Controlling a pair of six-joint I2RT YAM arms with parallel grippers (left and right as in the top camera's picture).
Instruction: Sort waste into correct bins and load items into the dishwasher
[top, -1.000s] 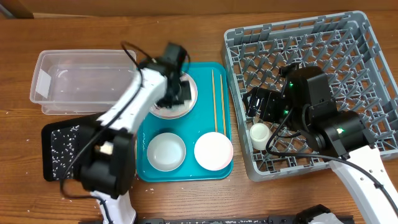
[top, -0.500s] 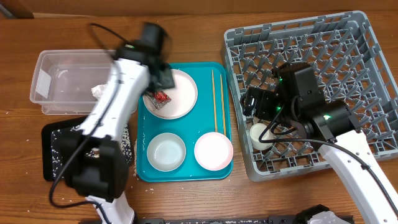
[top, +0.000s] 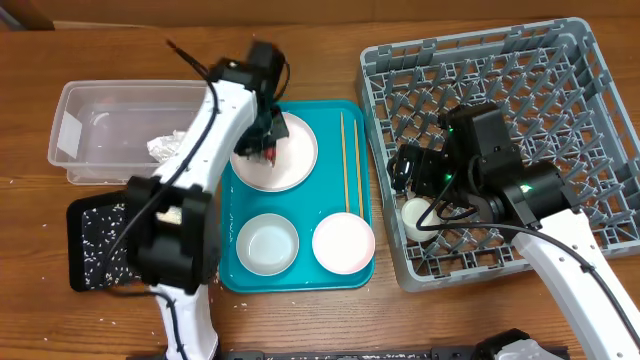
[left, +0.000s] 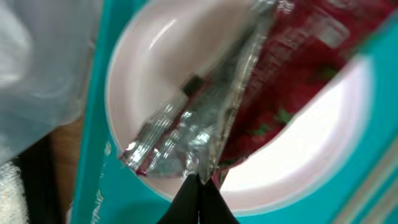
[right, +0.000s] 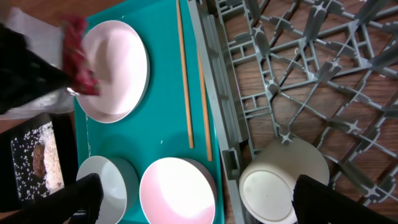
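My left gripper (top: 268, 140) (left: 200, 182) is shut on the crinkled red wrapper (left: 267, 87) and holds it just over the flat white plate (top: 290, 165) on the teal tray. The wrapper also shows in the right wrist view (right: 78, 56). A crumpled white napkin (top: 164, 147) lies in the clear tub (top: 100, 125). The black tray (top: 95, 240) holds white grains and a brown scrap (right: 40, 158). My right gripper (top: 410, 172) (right: 202, 196) is open and empty above a small white cup (top: 417, 215) (right: 283, 186) lying in the grey dish rack (top: 520, 90).
The teal tray (top: 300, 275) also carries two white bowls (top: 268, 245) (top: 343, 243) and a pair of wooden chopsticks (top: 350, 160) along its right side. The rack's left wall stands right beside the tray. Bare wood table lies in front.
My left gripper stayed over the plate, and is now shut on the red wrapper. The napkin now shows in the tub. My right arm shifted slightly left.
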